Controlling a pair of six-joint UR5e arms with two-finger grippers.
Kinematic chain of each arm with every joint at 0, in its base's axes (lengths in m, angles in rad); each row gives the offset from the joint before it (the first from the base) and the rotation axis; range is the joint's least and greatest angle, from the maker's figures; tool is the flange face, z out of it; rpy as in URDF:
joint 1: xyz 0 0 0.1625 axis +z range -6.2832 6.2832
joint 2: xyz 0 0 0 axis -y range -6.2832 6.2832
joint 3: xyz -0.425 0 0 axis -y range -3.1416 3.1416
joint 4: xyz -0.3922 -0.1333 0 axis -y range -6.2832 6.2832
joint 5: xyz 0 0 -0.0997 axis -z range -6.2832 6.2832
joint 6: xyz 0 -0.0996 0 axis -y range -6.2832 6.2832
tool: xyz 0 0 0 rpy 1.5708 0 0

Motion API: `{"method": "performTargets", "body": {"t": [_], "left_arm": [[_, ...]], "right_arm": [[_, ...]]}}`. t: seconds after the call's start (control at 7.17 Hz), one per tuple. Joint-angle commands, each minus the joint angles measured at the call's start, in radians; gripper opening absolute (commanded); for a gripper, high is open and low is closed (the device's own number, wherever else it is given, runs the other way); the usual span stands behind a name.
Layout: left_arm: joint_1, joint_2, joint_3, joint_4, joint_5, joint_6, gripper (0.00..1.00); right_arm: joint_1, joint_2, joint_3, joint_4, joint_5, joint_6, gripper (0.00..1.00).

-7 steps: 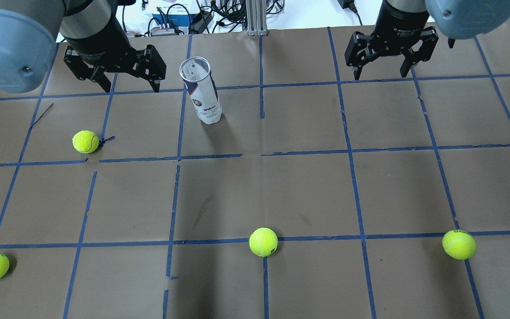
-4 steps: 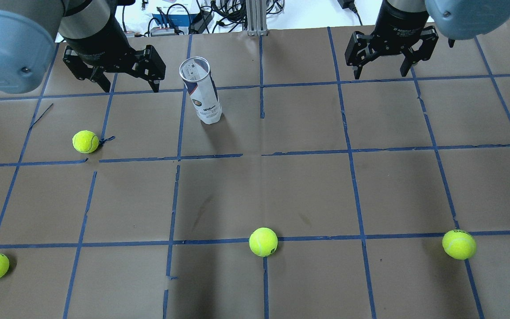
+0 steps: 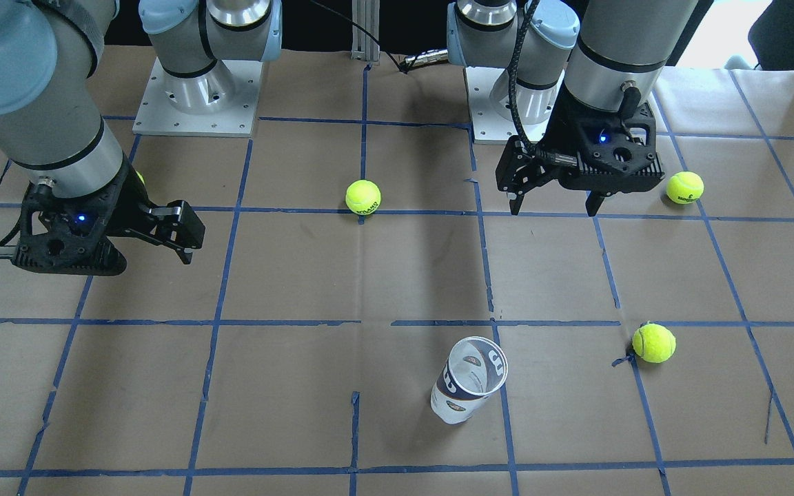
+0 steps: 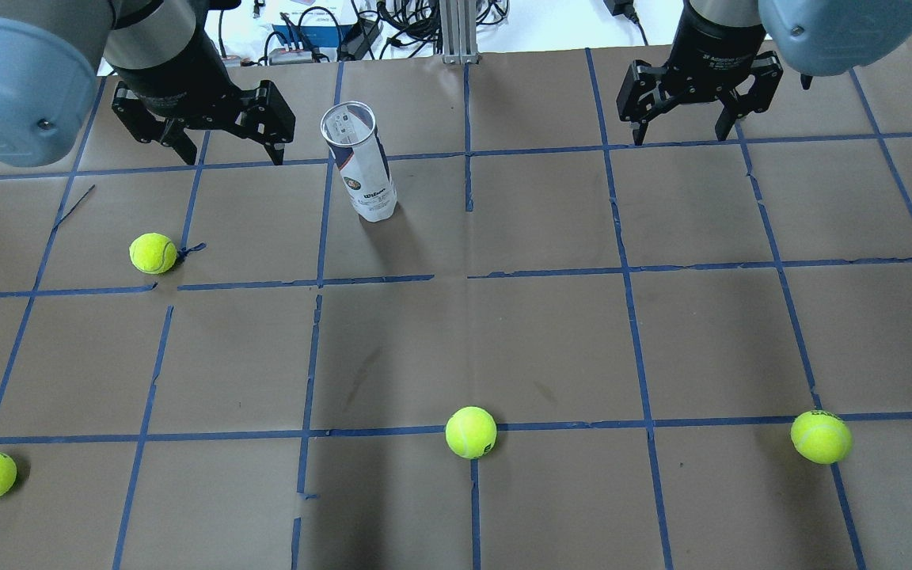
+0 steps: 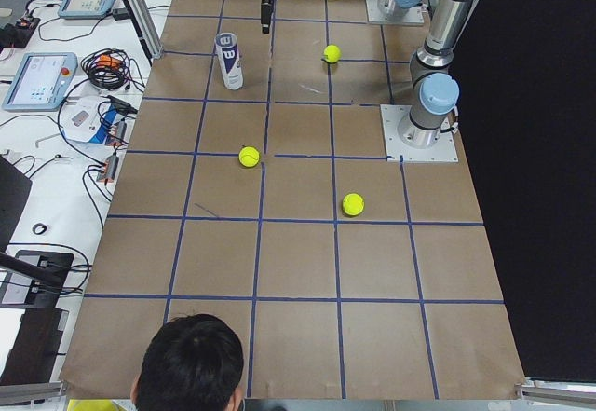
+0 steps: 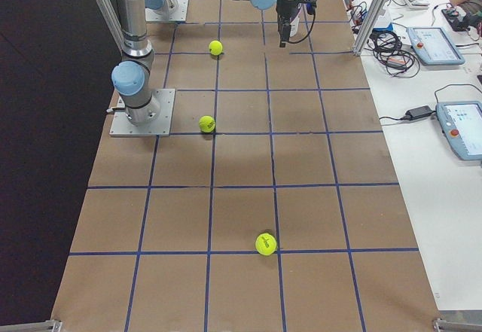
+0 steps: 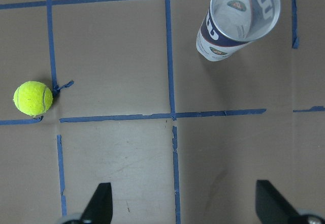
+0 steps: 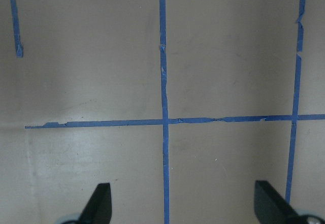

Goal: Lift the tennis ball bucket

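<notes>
Standing upright on the table point(image 4: 503, 332), the can point(image 4: 359, 166) has a vertical long axis and sits well below and in front of the left gripper point(image 4: 233, 155), on that gripper's inner side. The right gripper point(image 4: 679, 134) is well apart from it. Both grippers are spread and empty.

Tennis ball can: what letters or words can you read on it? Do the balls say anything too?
"W": big white letter on the can, on its navy band.
"Wilson": small, low on the can's label, in the overhead view.
Dark print on the tennis ball between the two arms: too blurred to read.
</notes>
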Motion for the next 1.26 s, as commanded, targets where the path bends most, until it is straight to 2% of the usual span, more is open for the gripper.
{"method": "performTargets", "body": {"t": [0.0,1.12], "left_arm": [[0.0,0.001,-0.001,0.001,0.0,0.0,1.0],[0.002,0.001,0.002,0.003,0.0,0.0,1.0]], "right_arm": [[-0.002,0.0,0.0,0.002,0.003,-0.003,1.0],[-0.002,0.0,0.006,0.007,0.006,-0.003,1.0]]}}
